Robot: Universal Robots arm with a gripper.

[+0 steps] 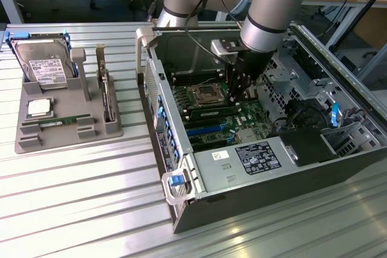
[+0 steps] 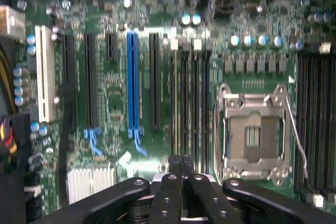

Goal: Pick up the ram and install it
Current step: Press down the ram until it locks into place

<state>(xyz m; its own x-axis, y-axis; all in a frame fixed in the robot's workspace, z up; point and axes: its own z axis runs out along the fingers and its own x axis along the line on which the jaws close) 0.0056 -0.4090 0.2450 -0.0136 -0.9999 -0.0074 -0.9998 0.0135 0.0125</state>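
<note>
The ridged metal table (image 1: 72,209) carries an open computer case (image 1: 254,191) on the half toward the exterior view's right edge. A grey tray (image 1: 66,134) sits well apart from it, near the exterior view's left edge.

The motherboard (image 1: 211,128) lies flat on the floor of the case. The arm reaches down into the case from the table's far edge, and the tool (image 1: 242,92) hangs over the middle of the board, close above it.

In the wrist view the tool (image 2: 181,163) has its fingertips (image 2: 173,174) brought together, with no gap and nothing to be made out between them. They sit directly over the bank of narrow memory slots (image 2: 191,103), between the long expansion slots (image 2: 131,82) and the empty CPU socket (image 2: 252,129).

The ram (image 1: 211,114) appears to be the long green stick standing on edge in one of those slots. It is just beside the tool, on the side toward the table's near edge. Its long axis follows the slots, roughly parallel to that near edge, so the tool is lined up along the slot bank rather than across it. Whether the stick is fully seated cannot be told.

A second, similar stick (image 1: 57,121) stands on edge at the front of the tray, far from the tool.
</note>
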